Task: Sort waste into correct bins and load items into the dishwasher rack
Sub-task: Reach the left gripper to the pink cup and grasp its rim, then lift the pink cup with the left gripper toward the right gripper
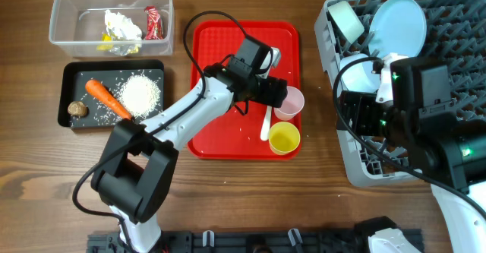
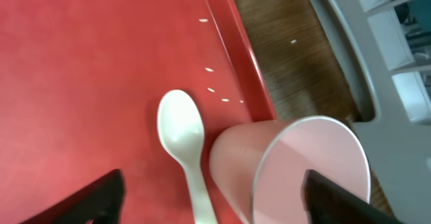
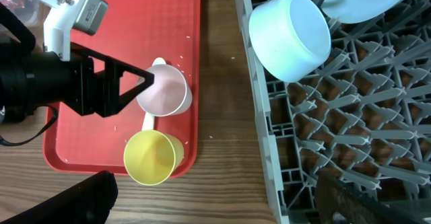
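On the red tray stand the pink cup and yellow cup, with the white spoon lying to their left. My left gripper is open at the pink cup. One finger sits over the cup's mouth, the other left of the spoon. My right gripper hangs open and empty over the left edge of the dishwasher rack. The rack holds a pale blue plate and a bowl.
A clear tub at the back left holds tissue and wrappers. In front of it, a black tray holds a carrot, rice and a brown lump. Rice grains dot the red tray.
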Robot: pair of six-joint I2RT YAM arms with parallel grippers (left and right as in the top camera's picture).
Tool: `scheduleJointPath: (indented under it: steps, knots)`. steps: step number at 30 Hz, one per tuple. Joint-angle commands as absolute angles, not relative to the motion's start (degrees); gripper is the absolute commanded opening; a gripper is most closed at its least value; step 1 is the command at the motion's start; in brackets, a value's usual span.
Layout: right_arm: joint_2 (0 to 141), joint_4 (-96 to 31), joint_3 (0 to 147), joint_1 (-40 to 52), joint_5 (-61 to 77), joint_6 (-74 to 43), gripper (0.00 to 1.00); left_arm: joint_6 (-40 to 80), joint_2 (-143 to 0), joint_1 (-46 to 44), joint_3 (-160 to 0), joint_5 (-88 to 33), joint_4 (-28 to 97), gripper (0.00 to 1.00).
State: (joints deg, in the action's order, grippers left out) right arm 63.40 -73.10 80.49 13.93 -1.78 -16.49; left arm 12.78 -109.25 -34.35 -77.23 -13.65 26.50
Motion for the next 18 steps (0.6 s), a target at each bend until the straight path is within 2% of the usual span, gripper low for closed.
scheduleJointPath:
  steps: [1, 4, 10, 12, 18]
  knots:
    - [62.7, -73.2, 80.2, 13.8, -3.0, -17.2, 0.96, 13.0, -109.7, -34.1, -77.7, -12.1, 26.5, 0.70]
    - [62.7, -73.3, 80.2, 13.8, -3.0, -18.2, 0.96, 14.4, -110.0, -34.2, -77.7, -11.9, 26.6, 0.59]
    - [62.7, -73.4, 80.2, 13.8, -3.0, -18.2, 0.96, 15.5, -112.2, -34.3, -77.7, -11.9, 26.5, 0.55]
    - [62.7, -73.5, 80.2, 13.8, -3.0, -18.2, 0.96, 15.6, -112.6, -34.3, -77.7, -11.9, 26.5, 0.50]
    - [62.7, -73.6, 80.2, 13.8, -3.0, -18.2, 0.96, 15.9, -112.6, -34.3, -77.7, -11.9, 26.3, 0.23]
